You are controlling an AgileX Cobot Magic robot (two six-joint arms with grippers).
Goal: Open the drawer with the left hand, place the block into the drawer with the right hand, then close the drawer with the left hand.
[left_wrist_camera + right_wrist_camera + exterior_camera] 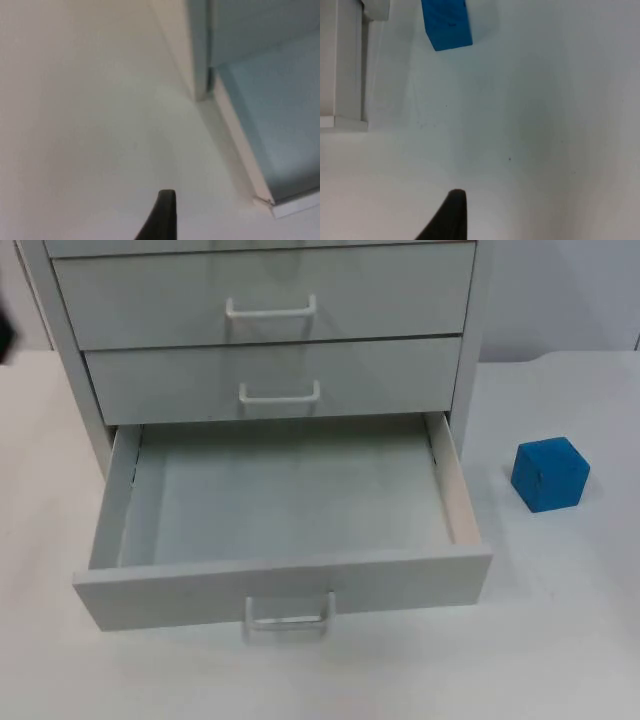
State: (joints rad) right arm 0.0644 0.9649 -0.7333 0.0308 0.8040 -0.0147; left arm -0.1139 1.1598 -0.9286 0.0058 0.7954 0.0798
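Since the bottom drawer [280, 510] is pulled out w/ nothing inside, next the right gripper must grab the blue block [549, 473] beside it; can't tell if either gripper is open.

My white table [560, 620] carries 2 things. A grey cabinet [75, 360] stands on it, bottom drawer [280, 585] pulled open, its left side just ahead of my left fingertip [162, 215]. A blue block [549, 474] lies right of the drawer, ahead of my right fingertip [451, 215].
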